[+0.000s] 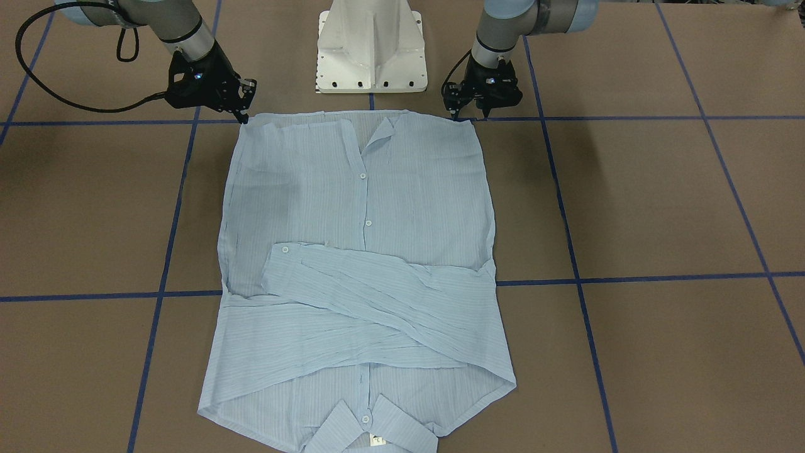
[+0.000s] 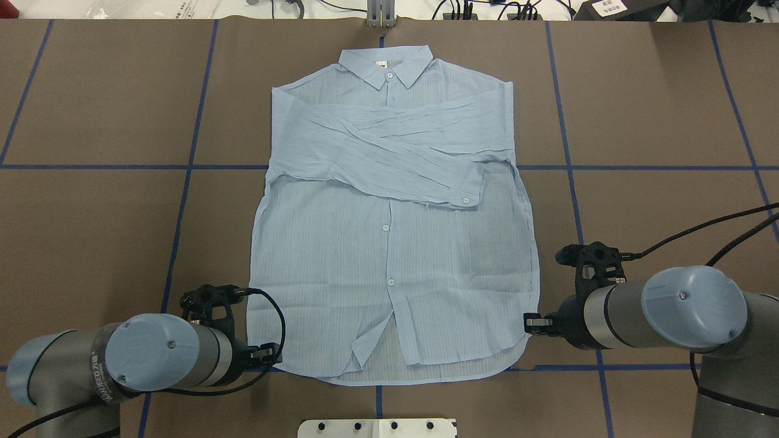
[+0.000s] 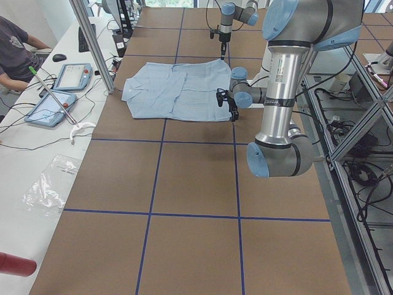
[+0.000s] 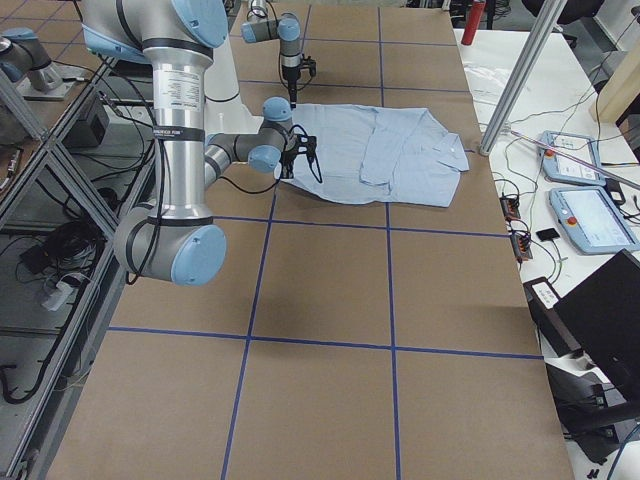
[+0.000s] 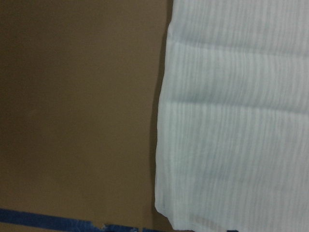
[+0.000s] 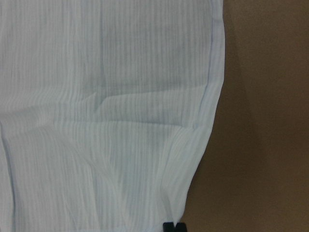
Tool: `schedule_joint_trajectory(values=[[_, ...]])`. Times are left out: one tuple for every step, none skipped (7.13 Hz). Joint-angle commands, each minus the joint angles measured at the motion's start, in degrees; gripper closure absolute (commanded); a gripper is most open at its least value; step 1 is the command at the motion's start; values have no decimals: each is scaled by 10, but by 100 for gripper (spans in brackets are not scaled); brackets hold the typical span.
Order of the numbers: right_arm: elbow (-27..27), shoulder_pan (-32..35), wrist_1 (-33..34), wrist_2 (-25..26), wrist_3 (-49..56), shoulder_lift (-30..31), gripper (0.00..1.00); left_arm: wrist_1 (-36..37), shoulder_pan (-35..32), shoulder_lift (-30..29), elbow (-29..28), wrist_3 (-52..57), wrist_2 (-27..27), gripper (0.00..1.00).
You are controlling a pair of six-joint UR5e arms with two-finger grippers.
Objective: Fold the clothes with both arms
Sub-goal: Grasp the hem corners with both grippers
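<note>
The pale blue shirt [image 1: 365, 207] [image 2: 389, 261] lies flat, buttoned side up. Its collar [image 2: 385, 62] points away from the robot and both sleeves [image 2: 389, 155] are folded across the chest. My left gripper [image 1: 469, 115] [image 2: 272, 354] points down at the hem corner on its side, with two fingers showing apart, open. The left wrist view shows only that shirt corner [image 5: 231, 121] on the brown table. My right gripper [image 1: 244, 118] [image 2: 530, 323] is at the other hem corner. In the right wrist view its dark fingertips [image 6: 174, 226] meet on the hem edge, shut on the cloth.
The white pedestal base [image 1: 371, 47] stands just behind the hem, between the arms. Blue tape lines [image 2: 182, 182] grid the brown table. A person's arm [image 3: 15, 52], tablets [image 3: 70, 77] and cables occupy the white bench beyond the collar side.
</note>
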State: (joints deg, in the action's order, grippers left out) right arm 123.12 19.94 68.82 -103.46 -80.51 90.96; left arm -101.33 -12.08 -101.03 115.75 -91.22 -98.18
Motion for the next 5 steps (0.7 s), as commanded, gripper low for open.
schedule_joint_trajectory(values=[[1,3,0,-2,0,0,100,0,-3,-5,-17,2,2,23],[1,4,0,-2,1,0,100,0,-4,-7,-20,2,22,25],[0,5,0,-2,1,0,100,0,-5,-9,-20,3,26,29],[0,6,0,-3,1,0,100,0,-5,-12,-20,3,26,33],[1,8,0,-5,1,1,100,0,-5,-14,-20,3,26,36]])
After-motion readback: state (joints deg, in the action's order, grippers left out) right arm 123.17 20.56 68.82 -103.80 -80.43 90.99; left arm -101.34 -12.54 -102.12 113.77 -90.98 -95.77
